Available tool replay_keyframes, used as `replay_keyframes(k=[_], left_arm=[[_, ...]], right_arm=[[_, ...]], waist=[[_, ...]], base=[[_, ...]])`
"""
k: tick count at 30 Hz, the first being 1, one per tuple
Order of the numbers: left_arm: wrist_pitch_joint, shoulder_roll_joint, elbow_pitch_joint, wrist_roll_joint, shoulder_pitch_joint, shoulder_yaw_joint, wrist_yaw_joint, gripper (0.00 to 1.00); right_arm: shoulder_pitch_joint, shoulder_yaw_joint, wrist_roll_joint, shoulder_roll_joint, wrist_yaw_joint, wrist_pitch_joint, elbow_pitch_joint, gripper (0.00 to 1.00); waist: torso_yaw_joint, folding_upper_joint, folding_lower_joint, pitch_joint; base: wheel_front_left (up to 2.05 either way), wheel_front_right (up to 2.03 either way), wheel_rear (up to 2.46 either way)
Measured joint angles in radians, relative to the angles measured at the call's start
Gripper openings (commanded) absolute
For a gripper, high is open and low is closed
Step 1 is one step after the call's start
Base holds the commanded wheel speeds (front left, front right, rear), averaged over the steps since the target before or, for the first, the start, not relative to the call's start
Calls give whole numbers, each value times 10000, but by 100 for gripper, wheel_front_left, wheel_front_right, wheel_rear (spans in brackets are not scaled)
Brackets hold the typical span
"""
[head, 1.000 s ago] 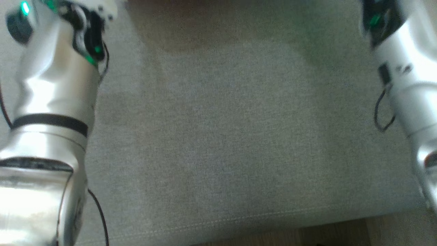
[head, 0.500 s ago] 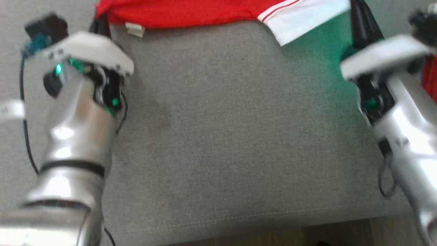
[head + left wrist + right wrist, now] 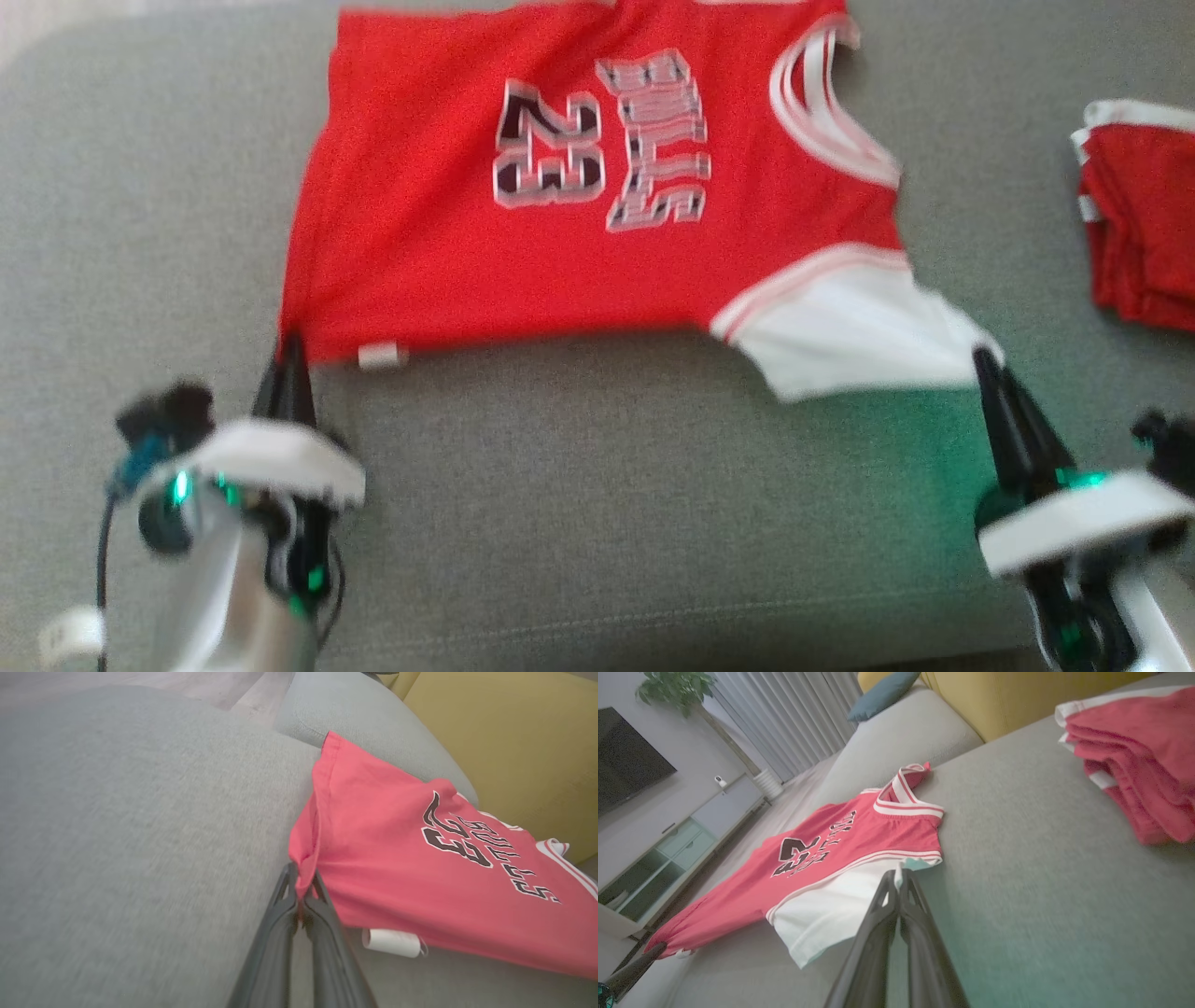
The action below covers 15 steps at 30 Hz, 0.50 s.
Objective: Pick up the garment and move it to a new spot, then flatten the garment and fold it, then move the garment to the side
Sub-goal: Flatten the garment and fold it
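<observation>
The garment (image 3: 579, 215) is a red jersey with white sleeves and a black number, spread on the grey sofa seat (image 3: 607, 504). My left gripper (image 3: 288, 347) is shut on its near hem corner, seen close in the left wrist view (image 3: 301, 889) where the red garment (image 3: 420, 882) stretches away to the right. My right gripper (image 3: 985, 359) is shut on the edge of the near white sleeve; in the right wrist view the gripper (image 3: 899, 877) pinches that sleeve and the garment (image 3: 831, 858) lies beyond, held taut between both grippers.
A folded stack of red clothes (image 3: 1139, 224) lies at the right of the seat, also large in the right wrist view as the red stack (image 3: 1134, 779). A yellow backrest (image 3: 514, 737) rises behind the seat. The seat's front edge (image 3: 653, 625) runs near my arms.
My arms have drawn the jersey towards the seat's front edge, bringing most of it into the picture. Both grippers stay shut on the garment's near edge.
</observation>
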State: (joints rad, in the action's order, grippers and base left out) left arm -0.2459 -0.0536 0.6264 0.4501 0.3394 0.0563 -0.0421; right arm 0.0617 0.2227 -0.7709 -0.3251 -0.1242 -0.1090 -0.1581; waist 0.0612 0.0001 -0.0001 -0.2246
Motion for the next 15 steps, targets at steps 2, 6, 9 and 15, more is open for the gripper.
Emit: replay_keyframes(k=[2, 6, 9, 15], left_arm=[[161, -15, -717, 0, -814, 8, 213, 0], [788, -50, -2420, 10, -2332, 23, 713, 0], [1427, -52, -3795, 10, -3494, 125, 1106, 0], [2742, -128, -6098, -52, -5195, 359, 1850, 0]], right_arm=[[-822, -502, 290, 184, 0, 727, 690, 0], [-2360, -1452, 957, 917, 0, 2336, 1990, 0], [-3265, -2084, 1413, 1478, 0, 3455, 2920, 0], [-4047, -2917, 1962, 2314, 0, 5045, 3996, 0]], waist=[[-7, 0, 0, 242], [-2, 0, 0, 645], [17, 0, 0, 880], [21, 0, 0, 1064]], base=[[0, 0, 0], [0, 0, 0], [0, 0, 0], [0, 0, 0]])
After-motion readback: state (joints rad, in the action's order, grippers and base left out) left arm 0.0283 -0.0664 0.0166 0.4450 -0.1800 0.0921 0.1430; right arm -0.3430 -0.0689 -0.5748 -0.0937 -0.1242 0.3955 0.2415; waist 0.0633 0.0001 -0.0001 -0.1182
